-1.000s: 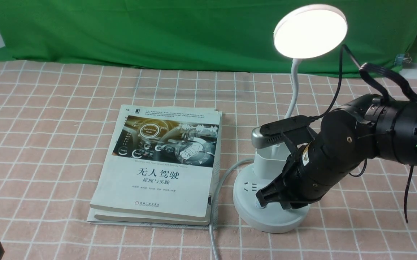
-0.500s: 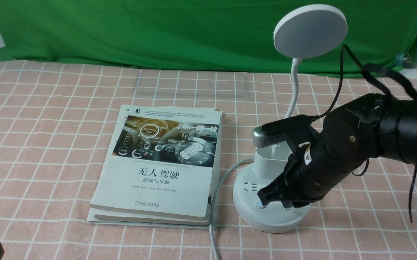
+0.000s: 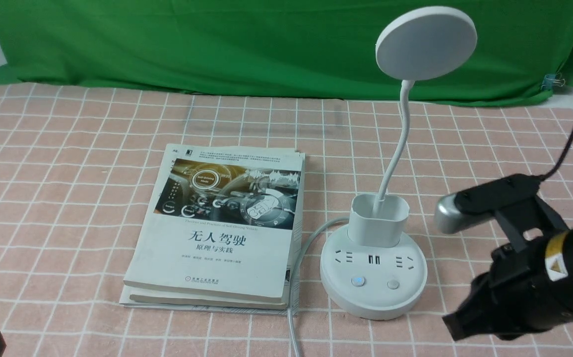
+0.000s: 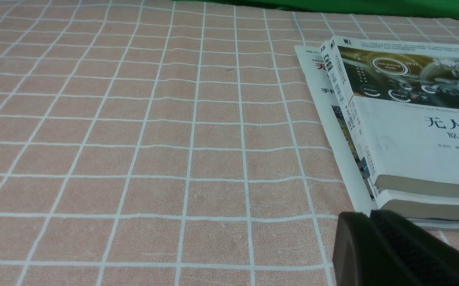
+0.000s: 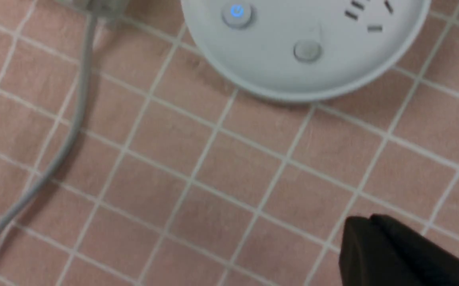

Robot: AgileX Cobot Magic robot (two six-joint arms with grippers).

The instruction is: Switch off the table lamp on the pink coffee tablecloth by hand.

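White lamp (image 3: 398,148) upright, disc head tilted toward camera; right tool (image 3: 452,325) tips seemingly together.

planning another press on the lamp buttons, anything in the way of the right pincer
Nothing visible stands between the right pincer and the two buttons on the lamp base; the grey cable runs on the base's far side, left.

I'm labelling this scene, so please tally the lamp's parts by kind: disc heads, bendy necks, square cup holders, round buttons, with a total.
Disc heads: 1
Bendy necks: 1
Square cup holders: 1
Round buttons: 2
Total: 5
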